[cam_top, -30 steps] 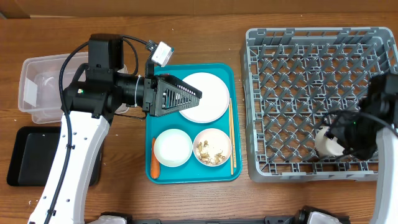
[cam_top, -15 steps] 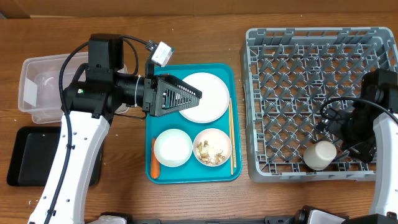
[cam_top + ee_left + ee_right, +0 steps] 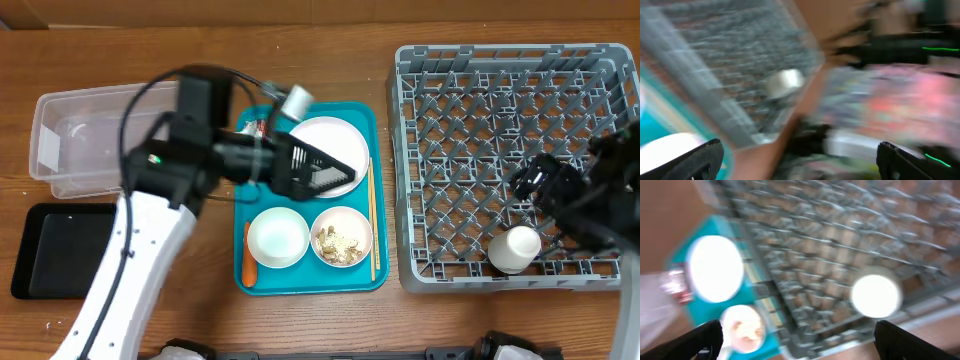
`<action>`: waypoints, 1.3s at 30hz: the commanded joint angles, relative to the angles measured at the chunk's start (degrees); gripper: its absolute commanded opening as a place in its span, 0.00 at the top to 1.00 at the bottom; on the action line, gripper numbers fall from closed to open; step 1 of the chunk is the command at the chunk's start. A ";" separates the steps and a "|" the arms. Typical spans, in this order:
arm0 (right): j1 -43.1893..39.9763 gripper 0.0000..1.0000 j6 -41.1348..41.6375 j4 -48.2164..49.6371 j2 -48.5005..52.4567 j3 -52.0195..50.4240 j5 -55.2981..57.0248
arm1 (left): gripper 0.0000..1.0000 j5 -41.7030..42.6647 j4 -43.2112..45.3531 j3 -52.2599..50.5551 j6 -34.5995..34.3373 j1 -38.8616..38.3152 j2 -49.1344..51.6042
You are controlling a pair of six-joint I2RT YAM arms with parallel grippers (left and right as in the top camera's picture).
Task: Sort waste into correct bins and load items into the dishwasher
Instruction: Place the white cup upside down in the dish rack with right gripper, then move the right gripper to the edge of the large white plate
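The small white cup (image 3: 515,248) lies in the grey dish rack (image 3: 500,120) near its front edge, apart from my right gripper (image 3: 532,182), which is open and empty above the rack. The right wrist view shows the cup (image 3: 876,295) below the open jaws (image 3: 800,340). My left gripper (image 3: 335,170) is open and empty over the large plate (image 3: 325,140) on the teal tray (image 3: 300,110). An empty bowl (image 3: 278,238), a bowl with rice scraps (image 3: 341,236), a carrot (image 3: 247,262) and chopsticks (image 3: 373,220) lie on the tray. The red-and-white wrapper (image 3: 255,127) is partly hidden.
A clear tub (image 3: 80,140) stands at the far left, with the black tray (image 3: 60,260) in front of it. The left wrist view is blurred; it shows the rack (image 3: 740,50) and the cup (image 3: 785,80). My left arm crosses the tray's left side.
My right gripper let go of the cup in the rack and rose away from it. My left arm swung to the right, over the plate.
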 commanded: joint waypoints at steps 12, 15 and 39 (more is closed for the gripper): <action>-0.11 0.00 -1.55 -1.14 -5.22 1.09 -12.04 | 0.17 -58.75 -4.22 0.72 -12.70 -8.02 14.12; -0.11 0.00 -4.24 -1.60 -5.25 1.09 -12.26 | 0.23 -54.82 -4.22 0.72 -12.70 -7.67 17.68; 31.52 0.18 2.03 10.84 10.78 1.05 -1.55 | 0.14 -55.19 -15.26 5.01 -8.83 -4.33 -4.76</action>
